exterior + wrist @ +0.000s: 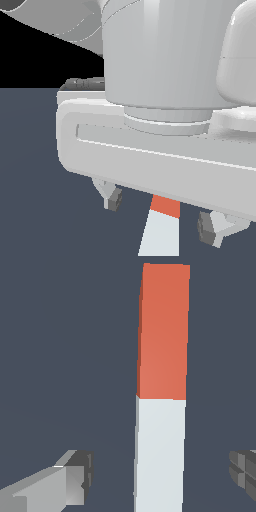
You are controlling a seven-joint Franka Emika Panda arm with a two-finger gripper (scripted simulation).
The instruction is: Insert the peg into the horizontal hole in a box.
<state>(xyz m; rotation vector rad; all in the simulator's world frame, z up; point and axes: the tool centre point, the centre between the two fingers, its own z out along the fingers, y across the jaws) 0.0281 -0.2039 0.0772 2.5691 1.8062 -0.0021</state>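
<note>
The hand [159, 476] is spread wide and holds nothing; its fingers [75, 481] stand well apart on either side of the peg [161, 386], which lies flat on the dark table [60, 356] between them, untouched. Nothing is grasped yet. Neither box nor hole is in view, so pickup, carrying and insertion all appear to remain.

Matt, smooth peg [161, 391]; claw [160, 476] pale, smooth plastic-looking with dark pads [85, 471].

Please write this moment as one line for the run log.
stage: before grasp | gripper: open, fingers either side of peg's white half, not touching | peg: lying on surface | box: not in view
</note>
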